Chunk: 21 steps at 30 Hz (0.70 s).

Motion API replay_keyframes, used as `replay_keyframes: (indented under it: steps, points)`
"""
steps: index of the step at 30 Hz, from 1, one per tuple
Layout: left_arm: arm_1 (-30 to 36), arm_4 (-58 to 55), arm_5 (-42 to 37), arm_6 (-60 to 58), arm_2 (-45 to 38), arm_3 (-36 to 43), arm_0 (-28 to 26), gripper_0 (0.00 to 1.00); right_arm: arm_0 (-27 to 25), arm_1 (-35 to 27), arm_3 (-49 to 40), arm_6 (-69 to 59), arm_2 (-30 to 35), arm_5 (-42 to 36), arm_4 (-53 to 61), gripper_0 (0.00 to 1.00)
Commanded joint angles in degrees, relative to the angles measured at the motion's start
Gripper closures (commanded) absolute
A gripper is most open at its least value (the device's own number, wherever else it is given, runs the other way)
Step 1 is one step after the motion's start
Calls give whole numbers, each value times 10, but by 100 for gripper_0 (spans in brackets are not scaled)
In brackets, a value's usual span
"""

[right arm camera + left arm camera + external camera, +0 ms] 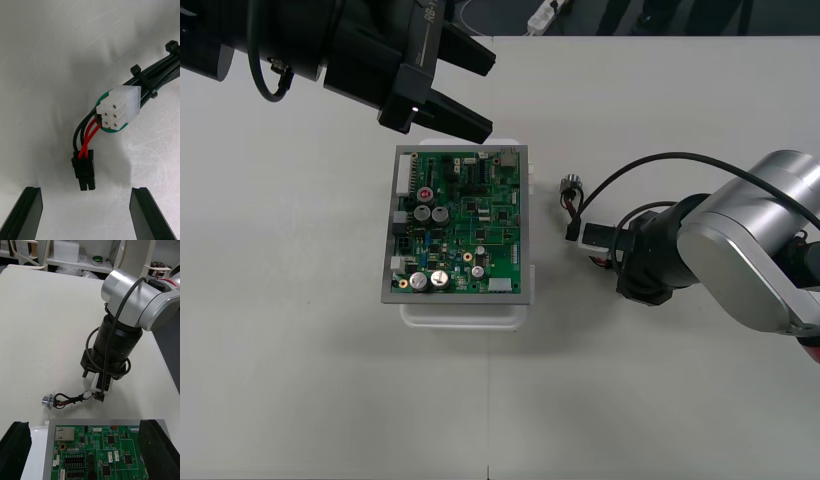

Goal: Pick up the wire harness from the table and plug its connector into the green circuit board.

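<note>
The green circuit board (462,225) sits on its white base in the middle of the table. The wire harness (573,212) lies on the table just right of the board, with its metal socket (570,184) at the far end. My right gripper (604,250) hangs low over the harness's near end. Seen from the right wrist, it is open (87,213), and the black plug (84,171) lies on the table just ahead of the gap, red and black wires (87,140) leading away. My left gripper (478,88) is open above the board's far edge.
In the right wrist view, a white connector (120,105) on a bundle of tied black cables (153,77) covers the wires' far part. The left wrist view looks past the board (108,450) to the socket (47,400) and the right gripper (98,392).
</note>
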<state>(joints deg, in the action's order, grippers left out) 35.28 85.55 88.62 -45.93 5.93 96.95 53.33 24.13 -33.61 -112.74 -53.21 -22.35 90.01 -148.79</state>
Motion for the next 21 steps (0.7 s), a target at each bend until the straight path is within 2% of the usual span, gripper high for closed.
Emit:
replay_keyframes:
  steps: [1, 21]
  points:
    - [-9, 2, 14, 10, 1, 17, 28, 17, 18, 16, 4, -27, -8, 0, -8, 32]
    - [-9, 2, 14, 10, 1, 17, 28, 17, 15, 29, 29, -29, -10, 0, -18, 32]
